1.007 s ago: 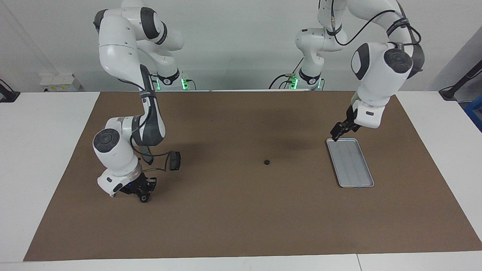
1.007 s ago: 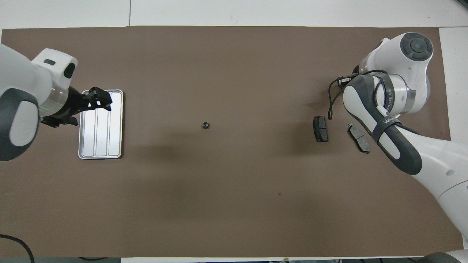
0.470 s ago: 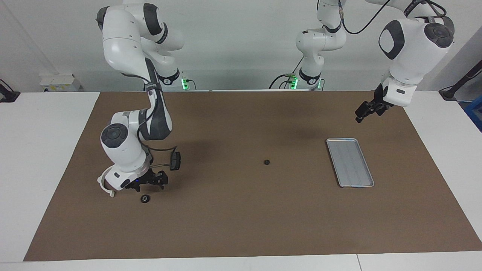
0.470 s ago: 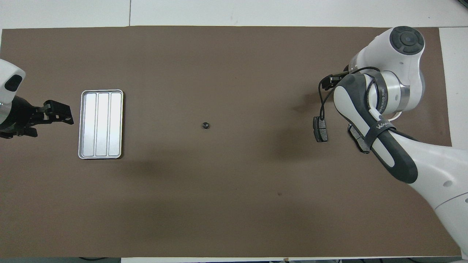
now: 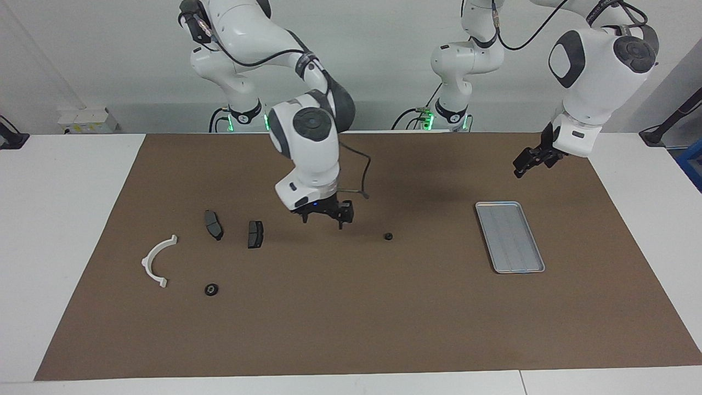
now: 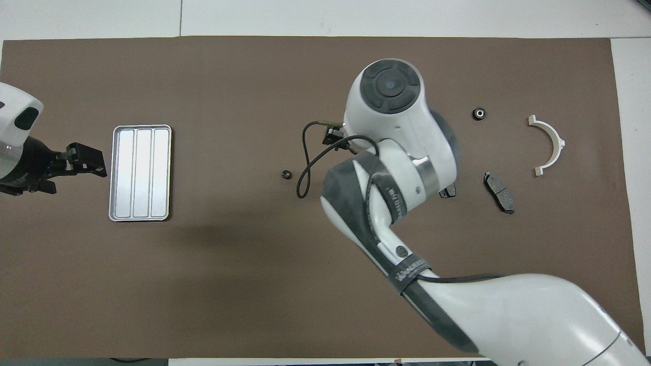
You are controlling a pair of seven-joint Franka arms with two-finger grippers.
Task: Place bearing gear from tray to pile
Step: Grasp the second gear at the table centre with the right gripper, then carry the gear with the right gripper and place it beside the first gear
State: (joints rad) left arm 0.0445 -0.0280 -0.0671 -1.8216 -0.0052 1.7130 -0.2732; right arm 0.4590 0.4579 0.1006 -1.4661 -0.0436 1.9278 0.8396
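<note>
The tray [image 5: 509, 236] lies bare at the left arm's end of the mat, its rim clear all round. The left gripper [image 5: 527, 162] hangs in the air just off the tray's corner, fingers spread, holding nothing. One bearing gear [image 5: 388, 237] sits mid-mat, well apart from the tray — the right gripper [image 5: 328, 214] hovers beside it, fingers spread and empty. Another gear [image 5: 211, 289] rests by the white bracket [image 5: 156, 261] and two brake pads [image 5: 255, 233] — the pile, well apart from the tray.

Mat bare btwn small gear [image 5: 388, 237] & tray [image 5: 510, 237].
</note>
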